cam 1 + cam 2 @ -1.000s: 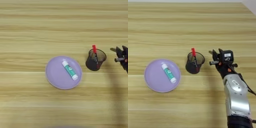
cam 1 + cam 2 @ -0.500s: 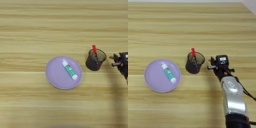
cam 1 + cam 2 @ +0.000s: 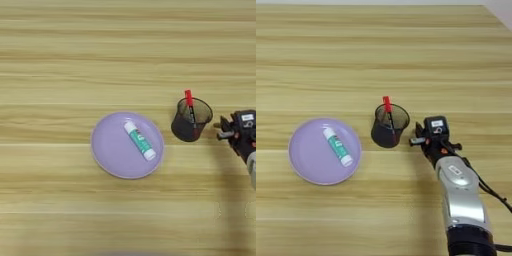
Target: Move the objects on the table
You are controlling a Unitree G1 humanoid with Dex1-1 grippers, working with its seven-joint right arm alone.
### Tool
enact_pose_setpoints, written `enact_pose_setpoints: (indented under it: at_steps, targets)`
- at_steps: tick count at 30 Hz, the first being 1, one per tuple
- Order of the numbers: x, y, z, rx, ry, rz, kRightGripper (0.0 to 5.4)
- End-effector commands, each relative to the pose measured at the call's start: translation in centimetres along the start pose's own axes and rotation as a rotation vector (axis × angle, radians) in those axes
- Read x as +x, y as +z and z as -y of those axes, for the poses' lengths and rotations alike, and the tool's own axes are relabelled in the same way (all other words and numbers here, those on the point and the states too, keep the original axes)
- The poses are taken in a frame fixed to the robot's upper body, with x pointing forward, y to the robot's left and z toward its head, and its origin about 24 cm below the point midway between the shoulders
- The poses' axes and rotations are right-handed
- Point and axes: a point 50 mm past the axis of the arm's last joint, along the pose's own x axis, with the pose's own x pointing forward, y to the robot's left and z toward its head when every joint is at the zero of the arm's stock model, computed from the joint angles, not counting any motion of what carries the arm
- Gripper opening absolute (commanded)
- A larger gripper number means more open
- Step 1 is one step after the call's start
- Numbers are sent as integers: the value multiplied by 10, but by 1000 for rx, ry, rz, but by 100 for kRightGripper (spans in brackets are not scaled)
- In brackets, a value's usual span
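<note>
Wooden surface (image 3: 381,55) with your cup (image 3: 390,127) and plate (image 3: 308,165).
Your end effector (image 3: 417,138) sits just right of the cup holding a red-capped marker (image 3: 388,108); its grip can't be told.

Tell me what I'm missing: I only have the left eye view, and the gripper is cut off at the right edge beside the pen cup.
Observer: The right eye view shows the whole silver forearm coming up from the bottom edge.
Operator: Is the gripper touching the cup?
Observer: No. The gripper sits just right of the pen cup, with a sliver of table between them.
Operator: Anything further right?
Observer: A thin black cable runs from the forearm toward the right edge.
</note>
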Motion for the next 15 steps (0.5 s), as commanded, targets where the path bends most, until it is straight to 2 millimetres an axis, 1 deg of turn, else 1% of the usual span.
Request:
enact_pose_setpoints:
  at_steps: [1,15]
  targets:
    - [10,25,10,-39,-36,60,114]
    - [11,8,11,-85,-23,-58,106]
